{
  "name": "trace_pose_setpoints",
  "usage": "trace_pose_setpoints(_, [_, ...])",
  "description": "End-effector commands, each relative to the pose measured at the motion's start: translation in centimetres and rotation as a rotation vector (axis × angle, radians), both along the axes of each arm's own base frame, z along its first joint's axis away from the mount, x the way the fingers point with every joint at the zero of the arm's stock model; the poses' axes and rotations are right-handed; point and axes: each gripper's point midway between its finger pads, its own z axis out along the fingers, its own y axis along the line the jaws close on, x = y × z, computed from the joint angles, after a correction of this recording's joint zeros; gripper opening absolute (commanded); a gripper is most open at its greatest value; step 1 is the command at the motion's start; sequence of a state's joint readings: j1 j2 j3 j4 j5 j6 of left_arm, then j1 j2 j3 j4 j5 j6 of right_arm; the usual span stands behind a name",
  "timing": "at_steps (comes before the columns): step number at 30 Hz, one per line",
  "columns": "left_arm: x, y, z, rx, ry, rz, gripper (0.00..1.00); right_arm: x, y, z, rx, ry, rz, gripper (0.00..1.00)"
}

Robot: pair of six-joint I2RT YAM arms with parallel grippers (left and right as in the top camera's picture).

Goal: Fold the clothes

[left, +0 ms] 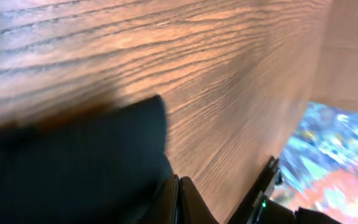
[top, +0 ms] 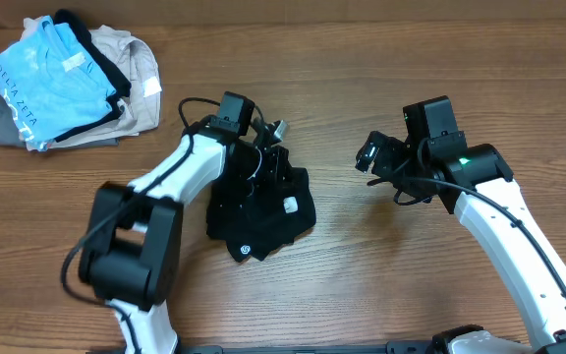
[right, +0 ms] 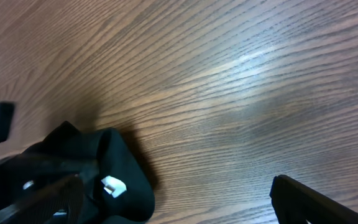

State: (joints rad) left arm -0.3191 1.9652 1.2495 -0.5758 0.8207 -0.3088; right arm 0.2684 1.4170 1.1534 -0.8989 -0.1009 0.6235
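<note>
Left hand (left: 179, 194) pinched shut on bunched black T-shirt (top: 263, 211); right hand (top: 369, 157) wide open, empty. Lift, spread flat on bench (top: 381, 265) first.

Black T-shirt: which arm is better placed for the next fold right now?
Left. The left gripper is shut at the black T-shirt, apparently pinching its fabric. The right gripper hangs open over the bare table, apart from the shirt.

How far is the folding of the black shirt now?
Done: nothing neat yet; the shirt lies bunched. In hand: the left fingers are shut on its edge. Remaining: spreading and all folds; the right fingers stand open, apart from it.
</note>
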Motion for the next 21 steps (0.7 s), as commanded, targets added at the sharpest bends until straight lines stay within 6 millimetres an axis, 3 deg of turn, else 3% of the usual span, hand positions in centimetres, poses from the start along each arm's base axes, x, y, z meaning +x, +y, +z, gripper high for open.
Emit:
trace_pose_setpoints(1, [-0.3, 0.0, -1.5, -0.144, 0.034, -0.061, 0.04, 0.0, 0.0, -0.1, 0.004, 0.001, -0.001, 1.00])
trace_pose_setpoints(8, [-0.8, 1.5, -5.6, -0.259, 0.162, -0.036, 0.04, 0.0, 0.0, -0.1, 0.004, 0.000, -0.001, 1.00])
trace_pose_setpoints(11, [-0.5, 2.2, -5.7, -0.251, 0.173, -0.016, 0.04, 0.0, 0.0, -0.1, 0.004, 0.000, -0.001, 1.00])
trace_pose_setpoints(16, [0.6, 2.2, -1.4, -0.269, 0.094, -0.024, 0.04, 0.1, 0.0, -0.1, 0.005, -0.001, -0.001, 1.00])
trace_pose_setpoints(21, [0.5, 2.0, 5.9, -0.290, -0.048, -0.051, 0.04, 0.1, 0.0, -0.1, 0.005, -0.002, -0.001, 1.00])
